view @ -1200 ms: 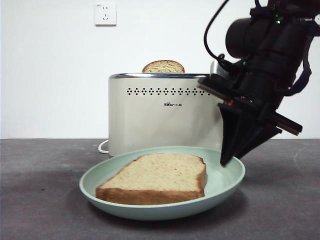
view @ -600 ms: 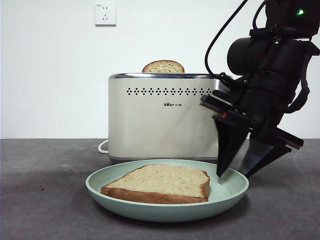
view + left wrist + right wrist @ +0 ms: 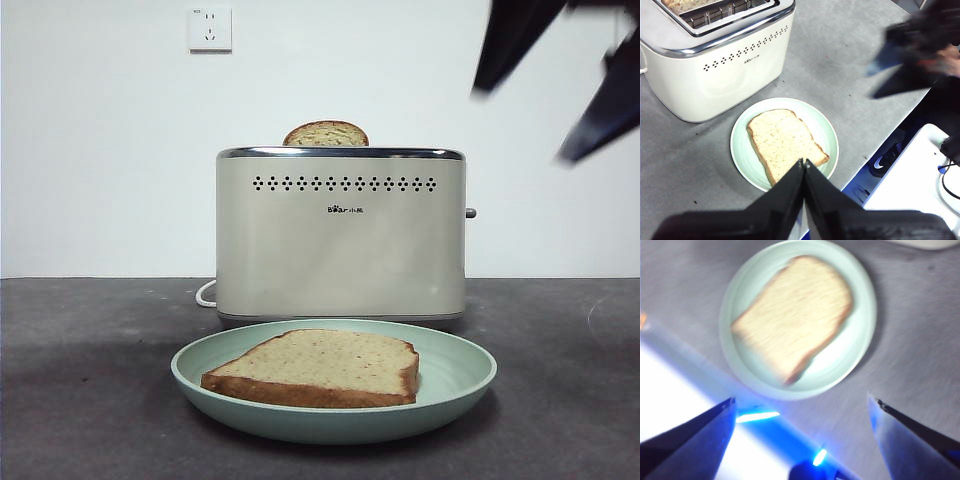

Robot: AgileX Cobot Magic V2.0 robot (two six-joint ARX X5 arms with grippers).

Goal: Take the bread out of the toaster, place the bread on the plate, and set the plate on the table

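Bread (image 3: 318,365), a flat tan wholegrain slice, lies on the round mint-green plate (image 3: 455,378), resting on the dark grey worktop (image 3: 80,400) as before. Right pincer (image 3: 555,80) has lifted to 1 o'clock, jaws wide; left pincer (image 3: 804,165) is closed, empty.

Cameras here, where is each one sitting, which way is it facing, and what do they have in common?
Front view: low at table height, looking level across the table at the plate, bread and toaster; the right gripper shows blurred at top right.
Left wrist view: high, looking down; the left gripper, jaws shut, hangs over the plate's rim.
Right wrist view: overhead, blurred; its jaws are spread wide.
All three share the bread on the plate.
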